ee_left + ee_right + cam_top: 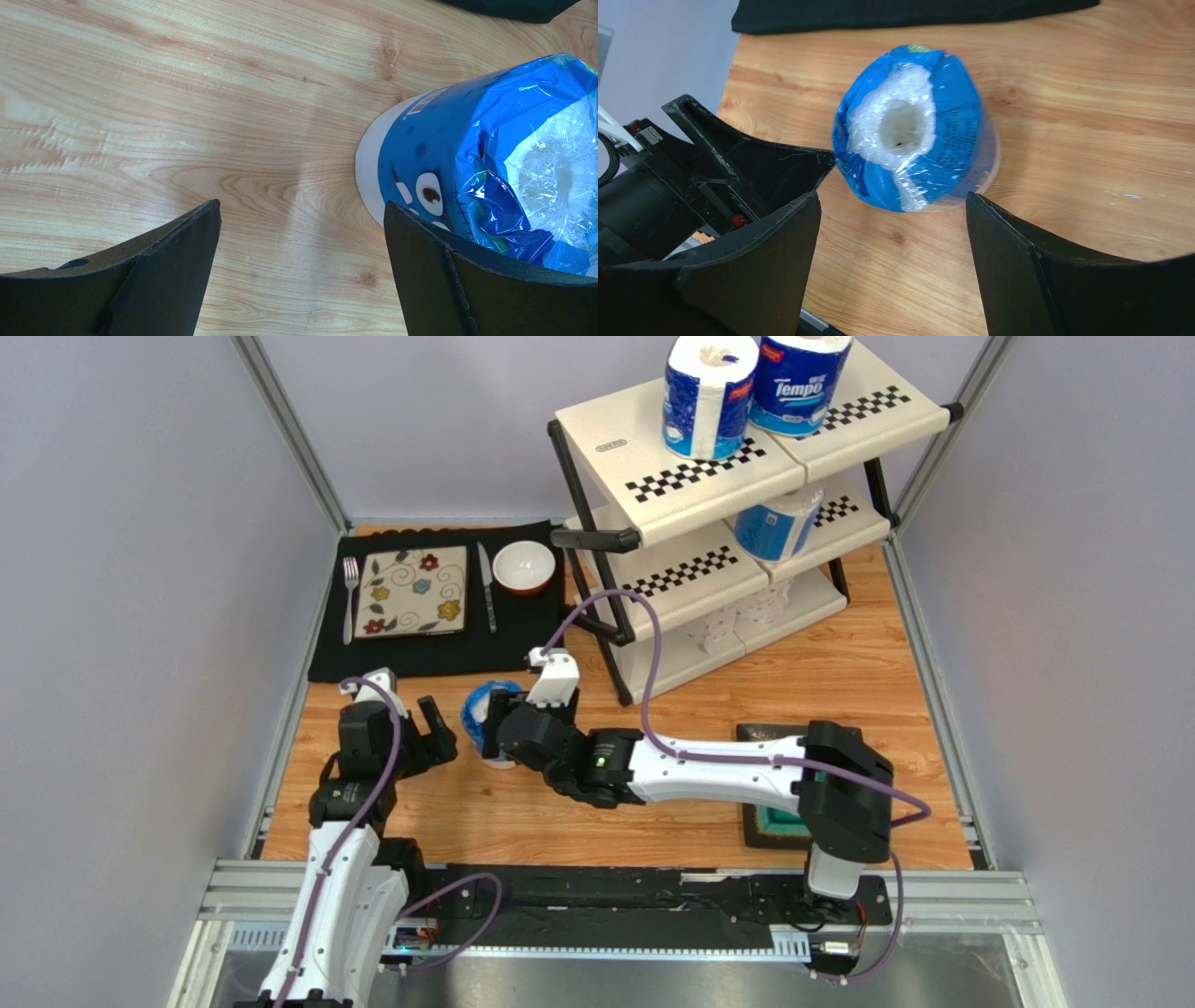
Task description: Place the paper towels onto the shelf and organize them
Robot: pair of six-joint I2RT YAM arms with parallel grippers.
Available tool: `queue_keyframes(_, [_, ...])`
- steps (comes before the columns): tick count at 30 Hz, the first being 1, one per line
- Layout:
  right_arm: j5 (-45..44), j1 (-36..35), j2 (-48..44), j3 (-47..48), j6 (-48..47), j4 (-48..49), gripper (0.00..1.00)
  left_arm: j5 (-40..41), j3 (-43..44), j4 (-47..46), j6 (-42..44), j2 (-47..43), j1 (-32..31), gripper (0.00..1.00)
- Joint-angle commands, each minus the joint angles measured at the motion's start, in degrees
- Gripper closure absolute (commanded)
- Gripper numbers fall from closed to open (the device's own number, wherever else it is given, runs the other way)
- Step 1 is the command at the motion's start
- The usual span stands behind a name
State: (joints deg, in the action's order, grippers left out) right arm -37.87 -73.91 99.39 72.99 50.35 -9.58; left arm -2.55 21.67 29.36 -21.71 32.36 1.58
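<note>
**Table, near edge to far corner.** Both arms reach from the near edge of the table (870,686) toward its left half. The left gripper (302,217) hangs with jaws parted and nothing between them. The right gripper (892,204), stretched across from the right side, is also released, its fingers spread either side of a blue-wrapped roll (913,129) that stands on end just ahead of them, ungrasped. The roll sits toward the table's left edge, just short of the black mat (421,651).

Taking it well looks a matter of bringing the right fingers down level on both flanks at mid-height and squeezing gently — the film looks slick, the paper soft — with the left gripper kept clear.

In the far right corner, the shelf (631,434) carries two top-tier rolls (709,406) and a middle-tier roll (774,525). That tier's left panel appears free — a likely spot.

From overhead, the right gripper covers most of the roll, and whether the left gripper's finger touches it cannot be told. The right arm hides most of the green tray (769,829). The pale rolls (737,623) on the bottom tier are dim behind the frame, their count unclear, and the top-tier rolls are cut off at the picture's upper edge.
</note>
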Motion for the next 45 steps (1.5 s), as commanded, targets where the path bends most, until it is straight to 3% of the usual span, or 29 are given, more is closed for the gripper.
queue_keyframes(1, [4.6,1.3,4.2,6.5,-2.3,-0.6,0.2,-0.4,-0.1,-1.3,0.8,-0.2,0.0,0.05])
queue_keyframes(45, [7.4,8.3,15.9,13.8,1.3,-7.7,0.22,-0.6,-0.1,-1.5,0.8,-0.1,0.0,0.05])
